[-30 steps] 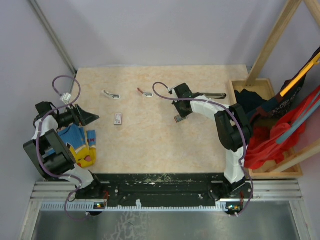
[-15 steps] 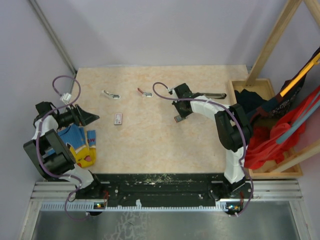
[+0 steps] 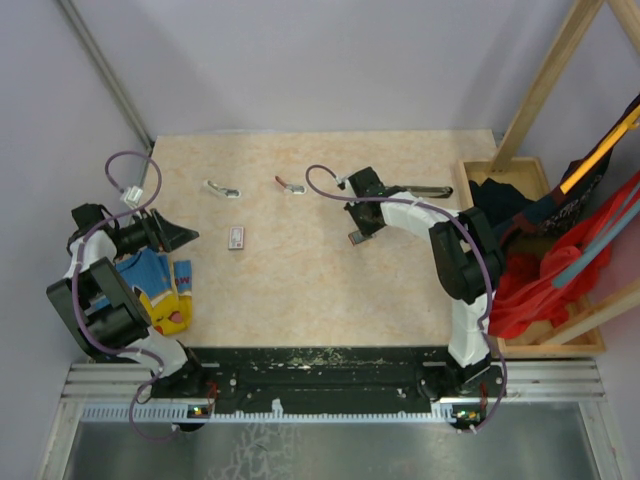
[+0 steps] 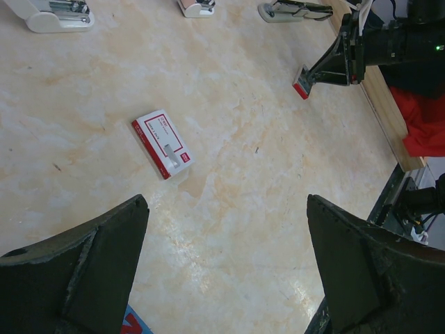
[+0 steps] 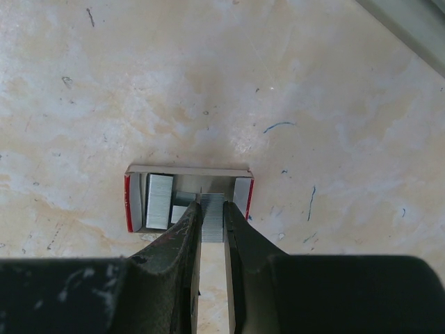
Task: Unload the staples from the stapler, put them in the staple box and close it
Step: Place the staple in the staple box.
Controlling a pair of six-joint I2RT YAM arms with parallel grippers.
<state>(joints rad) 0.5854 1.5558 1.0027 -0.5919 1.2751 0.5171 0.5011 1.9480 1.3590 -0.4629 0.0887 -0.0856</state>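
On the pale marbled table [image 3: 300, 290] both arms show in the overhead view. The left arm is folded back at the left edge. The right arm reaches in towards the middle.

The left gripper [image 4: 226, 202] hangs over bare tabletop with its jaws spread fully wide and nothing between them. The right gripper [image 5: 212, 202] is pinched almost shut.

The stapler [image 3: 428, 189] lies flat near the far right side of the table. It sits just past the right wrist and behind the fingertips, clear of both grippers. From above it is only a thin dark bar, partly cut off by the arm. The left wrist camera shows more of the stapler [image 4: 295, 10]: a silvery-grey base under a black upper arm. It is too small there to tell whether it is hinged open.

Only the right wrist camera shows what the right gripper holds. A small open box [image 5: 188, 169] with red side walls sits at the fingertips with short grey strips lying in it. The fingers are closed on the staples [image 5: 212, 224], one strip clamped edge-on between them. It may rest in the box or hang just above it; the angle does not settle that. From overhead the box is a mere speck at the gripper tip.

A white-and-red staple box lies flat ahead of the left gripper.
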